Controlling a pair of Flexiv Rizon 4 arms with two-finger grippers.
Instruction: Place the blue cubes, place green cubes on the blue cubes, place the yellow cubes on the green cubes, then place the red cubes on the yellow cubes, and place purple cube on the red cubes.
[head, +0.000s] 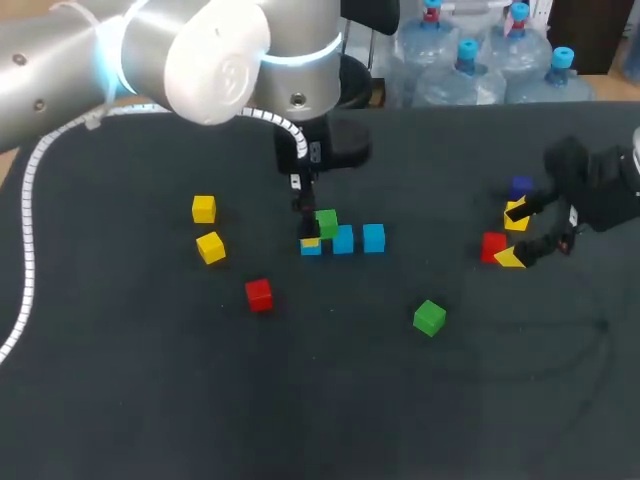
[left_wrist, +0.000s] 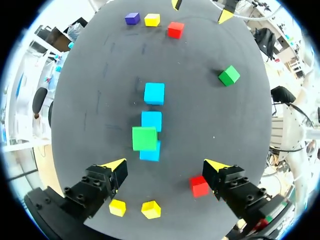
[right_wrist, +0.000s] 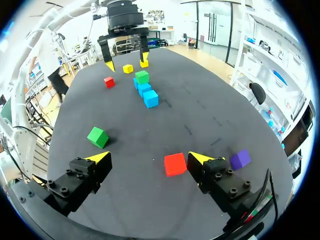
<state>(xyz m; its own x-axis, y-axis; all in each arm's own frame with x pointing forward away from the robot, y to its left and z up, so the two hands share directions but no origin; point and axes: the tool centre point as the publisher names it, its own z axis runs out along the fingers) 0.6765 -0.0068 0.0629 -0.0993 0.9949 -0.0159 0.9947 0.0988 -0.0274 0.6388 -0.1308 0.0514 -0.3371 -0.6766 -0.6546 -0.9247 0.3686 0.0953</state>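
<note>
Left gripper (left_wrist: 165, 166) hung wide open, empty, over small green cube (left_wrist: 144, 138) perched seemingly across 2 blue cubes (left_wrist: 151, 155); a brush could topple it.

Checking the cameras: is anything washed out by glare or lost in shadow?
Head view: glare washes out the left arm; the right gripper blends into the dark table. Left wrist view: the stacked green cube is evenly lit.

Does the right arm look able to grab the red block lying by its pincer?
Probably yes. The red block lies uncovered just ahead of the right pincer, which stands open, with nothing in the way; the purple block sits apart, beside one finger.
</note>
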